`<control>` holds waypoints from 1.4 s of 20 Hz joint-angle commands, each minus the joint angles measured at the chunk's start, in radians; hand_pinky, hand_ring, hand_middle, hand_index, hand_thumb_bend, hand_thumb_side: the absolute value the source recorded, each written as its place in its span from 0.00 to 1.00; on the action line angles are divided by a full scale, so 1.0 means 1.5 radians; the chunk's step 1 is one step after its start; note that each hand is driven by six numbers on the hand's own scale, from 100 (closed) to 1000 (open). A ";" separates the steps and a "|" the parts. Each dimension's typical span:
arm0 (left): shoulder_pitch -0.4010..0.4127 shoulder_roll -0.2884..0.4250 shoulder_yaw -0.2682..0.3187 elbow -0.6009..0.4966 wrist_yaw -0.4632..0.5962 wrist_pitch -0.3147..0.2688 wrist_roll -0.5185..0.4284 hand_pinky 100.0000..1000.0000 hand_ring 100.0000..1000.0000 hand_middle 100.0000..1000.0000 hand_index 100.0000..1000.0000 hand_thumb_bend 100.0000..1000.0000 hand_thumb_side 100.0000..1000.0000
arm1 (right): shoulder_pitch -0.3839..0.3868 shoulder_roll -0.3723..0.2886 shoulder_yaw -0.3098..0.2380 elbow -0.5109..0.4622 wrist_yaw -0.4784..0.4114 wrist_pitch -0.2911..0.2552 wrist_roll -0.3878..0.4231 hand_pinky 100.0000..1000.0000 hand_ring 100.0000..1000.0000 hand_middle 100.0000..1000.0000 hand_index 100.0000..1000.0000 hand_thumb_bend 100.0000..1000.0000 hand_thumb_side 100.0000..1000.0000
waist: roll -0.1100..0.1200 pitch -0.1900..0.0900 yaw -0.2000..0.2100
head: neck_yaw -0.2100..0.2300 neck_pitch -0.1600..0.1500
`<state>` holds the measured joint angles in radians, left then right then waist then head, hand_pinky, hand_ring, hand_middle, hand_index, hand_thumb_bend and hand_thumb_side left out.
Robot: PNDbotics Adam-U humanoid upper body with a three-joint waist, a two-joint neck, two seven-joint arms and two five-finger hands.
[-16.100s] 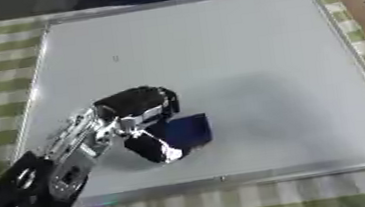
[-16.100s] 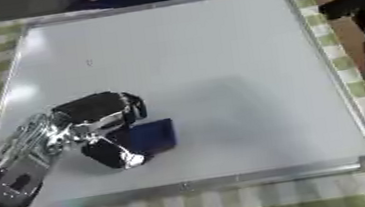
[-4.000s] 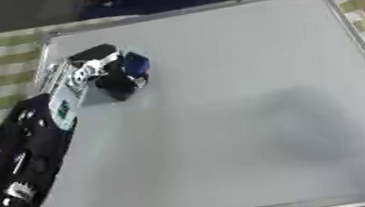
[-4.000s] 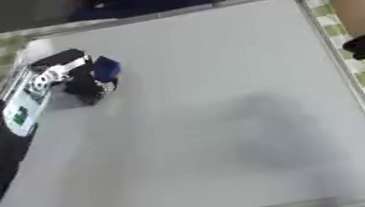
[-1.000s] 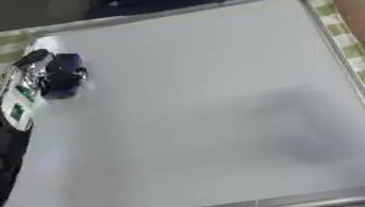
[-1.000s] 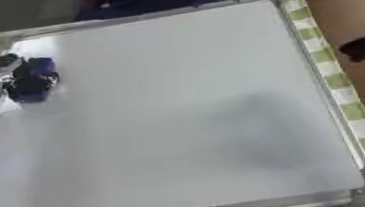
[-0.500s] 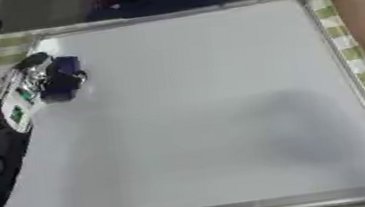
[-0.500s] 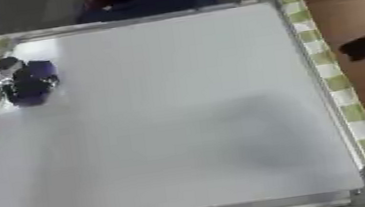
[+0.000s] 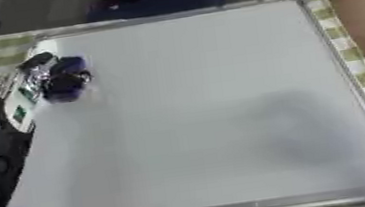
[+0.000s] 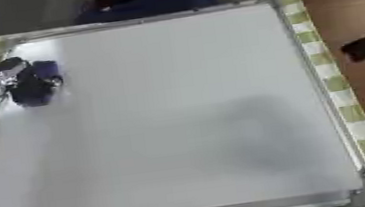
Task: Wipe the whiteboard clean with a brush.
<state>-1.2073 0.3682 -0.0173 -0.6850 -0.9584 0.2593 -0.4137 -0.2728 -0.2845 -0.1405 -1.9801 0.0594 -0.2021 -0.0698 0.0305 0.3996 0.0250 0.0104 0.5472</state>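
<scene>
Whiteboard (image 9: 214, 111): left hand (image 9: 45, 75), fingers curled round the blue brush (image 9: 67, 85), at its far-left corner.

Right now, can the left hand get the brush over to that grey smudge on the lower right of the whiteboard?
Probably yes. The left hand holds the brush at the whiteboard's upper left, and nothing lies on the board between it and the smudge. It is a long diagonal reach, though.
</scene>
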 commanded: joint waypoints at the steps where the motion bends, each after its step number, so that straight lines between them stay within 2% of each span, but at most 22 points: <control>1: -0.015 -0.001 -0.009 -0.013 0.010 -0.013 -0.014 0.30 0.48 0.23 0.21 0.00 0.51 | -0.006 -0.003 -0.002 -0.013 -0.002 -0.003 0.001 0.70 0.58 0.41 0.43 0.00 0.96 | -0.002 -0.012 -0.002 | 0.002 -0.007; 9: -0.013 -0.015 -0.041 -0.036 0.014 -0.056 -0.049 0.30 0.48 0.23 0.20 0.00 0.51 | -0.007 -0.002 -0.001 -0.013 -0.001 -0.003 0.001 0.70 0.58 0.41 0.43 0.00 0.96 | -0.004 -0.010 -0.002 | 0.003 -0.004; 17: -0.012 -0.023 -0.068 -0.066 0.026 -0.082 -0.078 0.29 0.48 0.23 0.21 0.00 0.52 | -0.007 -0.003 0.000 -0.013 -0.001 -0.004 0.001 0.70 0.58 0.41 0.43 0.00 0.96 | -0.004 -0.010 -0.002 | 0.005 -0.003; 28: -0.011 -0.015 -0.055 -0.066 0.037 -0.065 -0.071 0.29 0.48 0.23 0.21 0.00 0.53 | -0.007 -0.004 0.000 -0.013 -0.001 -0.004 0.001 0.70 0.58 0.41 0.44 0.00 0.97 | -0.005 -0.011 -0.001 | 0.002 -0.001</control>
<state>-1.2084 0.3247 -0.1116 -0.7780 -0.9095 0.1551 -0.5237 -0.2735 -0.2769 -0.1401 -1.9801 0.0594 -0.2056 -0.0672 0.0260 0.4044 0.0215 0.0146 0.5478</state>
